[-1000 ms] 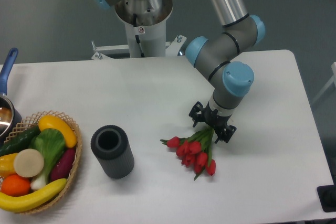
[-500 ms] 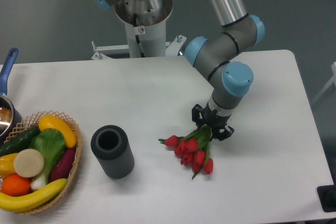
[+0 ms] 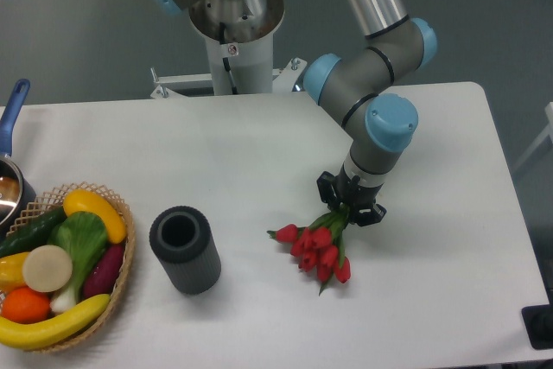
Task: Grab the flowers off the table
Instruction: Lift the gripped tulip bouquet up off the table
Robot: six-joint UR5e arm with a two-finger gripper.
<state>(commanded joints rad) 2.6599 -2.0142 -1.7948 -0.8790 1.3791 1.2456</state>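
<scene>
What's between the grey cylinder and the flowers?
Nothing: only bare table separates the cylinder from the flowers, per the fixed camera.

**Where things sit on the worktop**

The flowers [image 3: 318,245] lie right of centre on the worktop [image 3: 259,153], heads toward the front, stems running back up into the gripper [image 3: 349,206] just behind them. A cylinder [image 3: 184,248] stands upright to their left (well apart from them). Farther left, at the edge, sits a basket [image 3: 121,252] holding produce, with a pot [image 3: 10,187] just behind it.
</scene>
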